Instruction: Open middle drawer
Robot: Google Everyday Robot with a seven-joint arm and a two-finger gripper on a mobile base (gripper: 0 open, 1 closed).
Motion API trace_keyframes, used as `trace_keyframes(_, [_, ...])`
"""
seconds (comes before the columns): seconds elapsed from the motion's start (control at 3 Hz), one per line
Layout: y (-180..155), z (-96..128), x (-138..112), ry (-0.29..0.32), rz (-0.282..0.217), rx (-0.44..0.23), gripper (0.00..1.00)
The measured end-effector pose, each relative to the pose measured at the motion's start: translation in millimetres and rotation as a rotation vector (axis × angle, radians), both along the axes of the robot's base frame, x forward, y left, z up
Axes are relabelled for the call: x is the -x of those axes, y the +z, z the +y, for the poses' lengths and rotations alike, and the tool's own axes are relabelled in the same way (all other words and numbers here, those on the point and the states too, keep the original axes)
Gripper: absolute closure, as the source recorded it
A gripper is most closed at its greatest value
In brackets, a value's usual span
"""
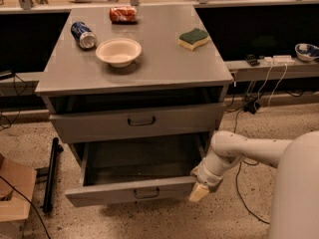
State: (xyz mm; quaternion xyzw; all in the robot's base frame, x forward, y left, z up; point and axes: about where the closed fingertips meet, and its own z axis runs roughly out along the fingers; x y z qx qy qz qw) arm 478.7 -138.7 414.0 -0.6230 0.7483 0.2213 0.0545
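Note:
The grey cabinet (pixel 149 68) has a closed drawer with a dark handle (pixel 141 121). Below it the middle drawer (pixel 130 190) stands pulled far out. Its inside is dark and looks empty, and its small bail handle (pixel 147 193) sits on the front. No drawer shows beneath it. My gripper (pixel 200 192) hangs at the end of the white arm (pixel 239 151), pointing down. It is at the right front corner of the open drawer and holds nothing.
On the cabinet top are a white bowl (pixel 118 52), a blue can on its side (pixel 83 35), a red bag (pixel 122 14) and a green-yellow sponge (pixel 194 38). A black pole (pixel 51 176) and a cardboard box (pixel 12 193) lie on the floor at left. Cables (pixel 254 103) hang at right.

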Motion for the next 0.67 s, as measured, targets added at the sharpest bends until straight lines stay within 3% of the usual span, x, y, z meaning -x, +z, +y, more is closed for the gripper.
trace_keyframes(0.33, [1.8,0.0,-4.4,0.0,0.0,0.0,0.71])
trace_keyframes(0.67, [1.8,-0.1,-5.2,0.0,0.0,0.0,0.68])
